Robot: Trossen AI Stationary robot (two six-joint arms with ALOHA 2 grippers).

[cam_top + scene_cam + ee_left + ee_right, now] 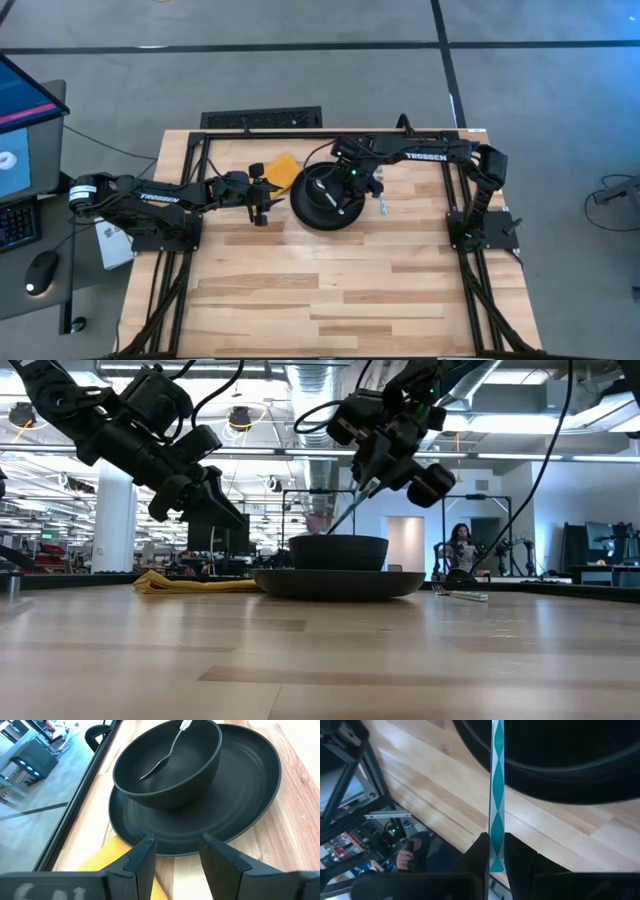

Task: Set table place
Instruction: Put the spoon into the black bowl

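A round black plate (325, 212) lies on the table (330, 290) near its far edge, and a smaller black bowl (167, 767) stands on it. My right gripper (372, 478) hovers above the bowl, shut on a silvery spoon (345, 515) that slants down into the bowl. A yellow-orange cloth (281, 170) lies flat on the table, left of the plate. A fork (382, 206) lies on the table, right of the plate. My left gripper (175, 852) is open and empty, above the table between the cloth (102, 862) and the plate (250, 785). My right gripper pinches the spoon's handle (496, 842) near its free end between its two fingers. The fingers come from above, slanting down toward the bowl, and the handle runs on along them. The spoon hangs tilted, its scoop end (152, 769) down inside the black bowl.
Black frame bars (250, 132) run along the table's far edge and down both sides by the arm bases. The near half of the table is bare wood. A monitor, keyboard and mouse (40, 270) stand off the table's left side. A person (462, 550) is far off in the room behind.
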